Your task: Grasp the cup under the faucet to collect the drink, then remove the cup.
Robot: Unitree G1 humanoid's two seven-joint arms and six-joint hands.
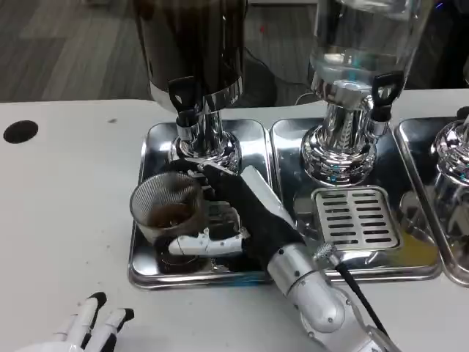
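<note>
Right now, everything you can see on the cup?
The cup is clear ribbed plastic, upright, with a little brown drink at the bottom. It is held over the left steel drip tray, in front of the dark dispenser's faucet. The right hand grips its lower side, fingers wrapped around the base.

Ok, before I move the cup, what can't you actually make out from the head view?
- Left robot hand: cut off by the bottom edge, so its pose is unclear.
- Cup: its base is hidden behind the right robot hand.
- Faucet: no stream can be made out; dark against the dark dispenser.
- Dispenser's fill level: cut off by the top edge.
</note>
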